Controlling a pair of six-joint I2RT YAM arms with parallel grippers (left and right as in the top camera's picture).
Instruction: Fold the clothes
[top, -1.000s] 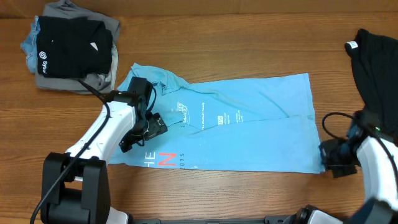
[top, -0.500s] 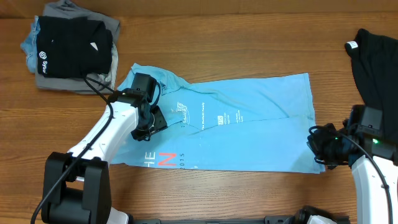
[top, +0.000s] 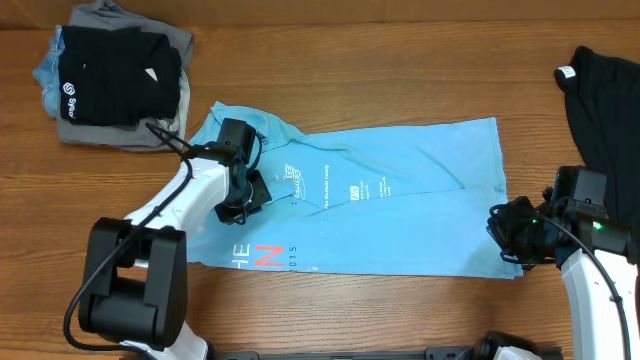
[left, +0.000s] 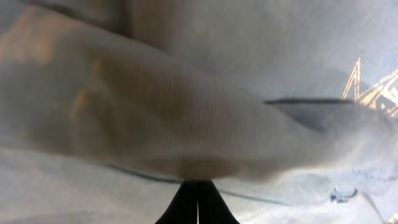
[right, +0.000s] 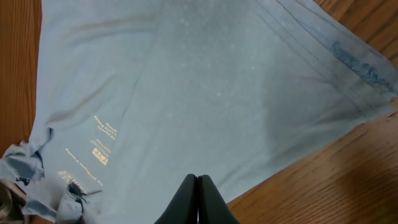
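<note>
Only overhead shows a black garment (top: 605, 105) (right wrist: blue T-shirt (right: 186, 93)).

Bare table (top: 380, 70) lay open beyond the blue T-shirt (top: 420, 200). A folded pile (top: 115, 75) crowded the far left corner; a black garment (top: 605, 100), perhaps overhanging, took the right edge.

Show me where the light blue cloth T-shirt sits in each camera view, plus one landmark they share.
Overhead: the light blue T-shirt lies spread flat mid-table.
Left wrist: it fills the frame as a bunched close-up fold.
Right wrist: it covers most of the picture, with its hem corner at right on the wooden table.
Shared landmark: the small chest print, lower left in right wrist; probably the gold lines at left wrist's right edge.
</note>
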